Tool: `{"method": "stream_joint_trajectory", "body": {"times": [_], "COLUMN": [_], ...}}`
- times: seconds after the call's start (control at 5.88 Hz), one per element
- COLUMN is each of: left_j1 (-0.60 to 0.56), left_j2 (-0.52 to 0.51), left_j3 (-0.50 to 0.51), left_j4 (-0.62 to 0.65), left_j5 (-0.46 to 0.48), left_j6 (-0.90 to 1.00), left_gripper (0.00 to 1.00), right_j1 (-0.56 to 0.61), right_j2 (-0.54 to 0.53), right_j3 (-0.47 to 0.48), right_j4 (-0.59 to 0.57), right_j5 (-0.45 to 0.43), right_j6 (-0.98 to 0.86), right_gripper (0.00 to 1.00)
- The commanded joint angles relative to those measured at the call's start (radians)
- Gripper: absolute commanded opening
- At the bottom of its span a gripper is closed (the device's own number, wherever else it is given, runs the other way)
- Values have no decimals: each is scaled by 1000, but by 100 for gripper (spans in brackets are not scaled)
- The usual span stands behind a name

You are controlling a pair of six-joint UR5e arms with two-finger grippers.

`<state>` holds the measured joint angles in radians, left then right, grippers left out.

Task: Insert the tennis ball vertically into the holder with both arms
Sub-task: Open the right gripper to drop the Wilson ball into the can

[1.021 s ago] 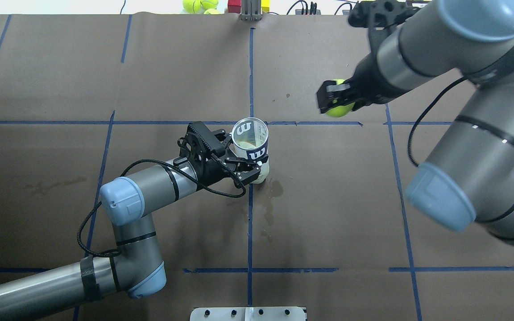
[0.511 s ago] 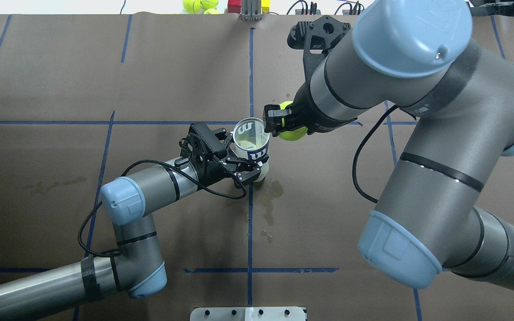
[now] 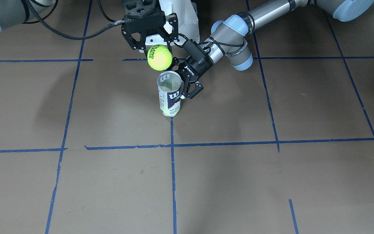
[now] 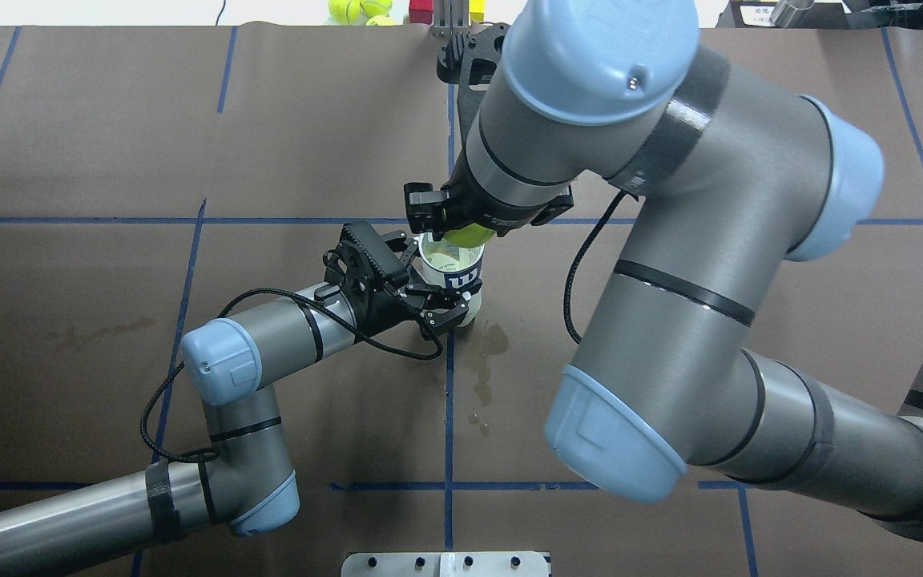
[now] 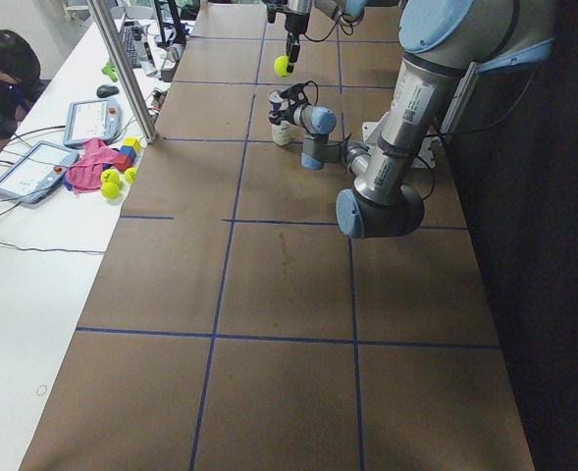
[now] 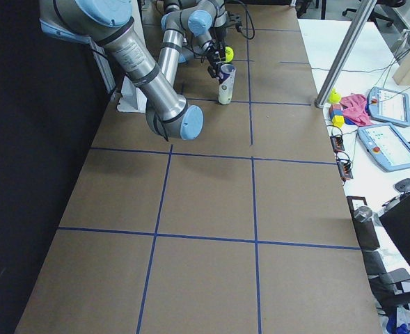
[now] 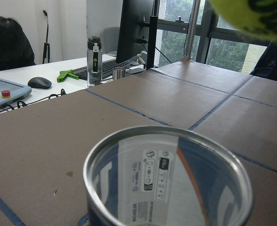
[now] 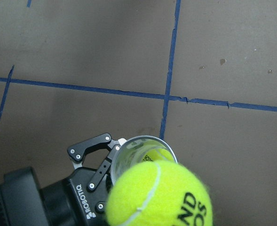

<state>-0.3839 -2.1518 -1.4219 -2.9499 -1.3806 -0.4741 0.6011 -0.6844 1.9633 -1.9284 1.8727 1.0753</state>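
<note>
The right gripper (image 3: 157, 48), closed on the tennis ball (image 3: 159, 58), has moved across to just above the mouth of the upright can (image 3: 170, 100), which the left gripper (image 4: 433, 284) clamps at mid-table, so lowering the ball is probably next.

Grey tubular arms (image 4: 670, 353) carry light-blue joint caps (image 4: 217, 362), black bands (image 4: 682, 294) and black cables (image 4: 566, 292).

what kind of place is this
Probably a robotics research lab: the left arm and right arm work over a table gridded with blue tape, and a side desk holds teach pendants.
</note>
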Motion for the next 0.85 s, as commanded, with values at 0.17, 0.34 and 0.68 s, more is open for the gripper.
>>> {"method": "stream_joint_trajectory", "body": {"times": [0.17, 0.34, 0.68], "left_j1": [0, 0, 2], "left_j2": [1, 3, 3], "left_j3": [1, 1, 1], "left_j4": [0, 0, -2], "left_j5": [0, -2, -2], "left_j6": [0, 0, -1], "left_gripper": [81, 81, 81], "right_j1": [-1, -1, -4], "right_j2": [13, 14, 14], "right_j3": [-37, -37, -38], "right_j4": [2, 2, 2], "right_j5": [-4, -4, -4], "right_j6": [-3, -2, -2], "right_gripper": [22, 26, 86]}}
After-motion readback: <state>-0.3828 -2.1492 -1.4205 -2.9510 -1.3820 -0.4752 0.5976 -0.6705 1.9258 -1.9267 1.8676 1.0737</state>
